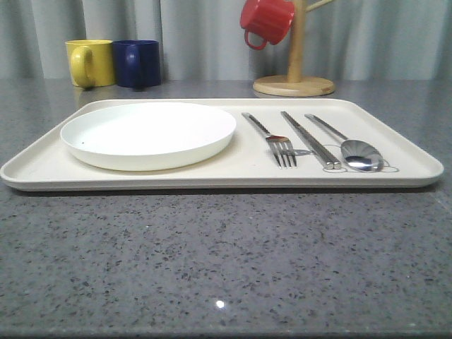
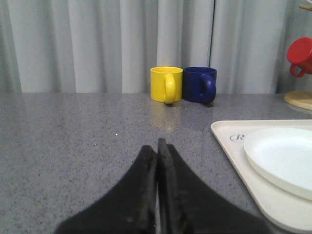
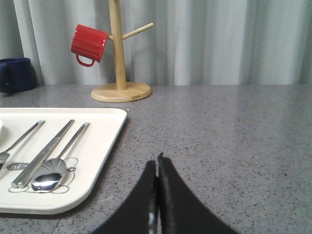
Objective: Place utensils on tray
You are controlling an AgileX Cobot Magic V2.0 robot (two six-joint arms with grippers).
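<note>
The cream tray (image 1: 395, 176) lies across the table with a fork (image 1: 272, 138), a pair of chopsticks (image 1: 311, 140) and a spoon (image 1: 346, 141) side by side on its right half. The right wrist view shows the tray (image 3: 97, 146), chopsticks (image 3: 44, 153) and spoon (image 3: 58, 163) too. My left gripper (image 2: 157, 148) is shut and empty over bare table to the left of the tray (image 2: 229, 141). My right gripper (image 3: 157, 163) is shut and empty over bare table to the right of the tray.
A round white plate (image 1: 148, 134) fills the tray's left half. A yellow mug (image 1: 90, 62) and a blue mug (image 1: 138, 63) stand at the back left. A wooden mug tree (image 1: 294, 78) with a red mug (image 1: 267, 20) stands at the back right.
</note>
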